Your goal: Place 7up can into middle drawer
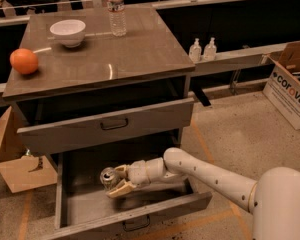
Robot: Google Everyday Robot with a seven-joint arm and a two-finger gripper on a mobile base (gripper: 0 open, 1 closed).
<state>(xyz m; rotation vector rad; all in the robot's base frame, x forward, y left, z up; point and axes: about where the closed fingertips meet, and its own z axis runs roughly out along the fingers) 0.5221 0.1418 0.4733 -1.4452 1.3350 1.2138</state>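
The 7up can [108, 178], small with a silver top, stands upright inside the open middle drawer [80, 208], the lower pulled-out grey tray with a dark bar handle [136, 224] on its front. My gripper [115, 180] reaches in from the right on a white arm [205, 176]. Its tan fingers [121, 188] are closed around the can, one above and one below it. I cannot tell if the can rests on the drawer floor.
The upper drawer [105, 125] is also pulled out a little above. On the cabinet top sit an orange [24, 61], a white bowl [68, 32] and a clear water bottle [116, 9]. Cardboard boxes stand at the left [15, 169] and right [290, 86].
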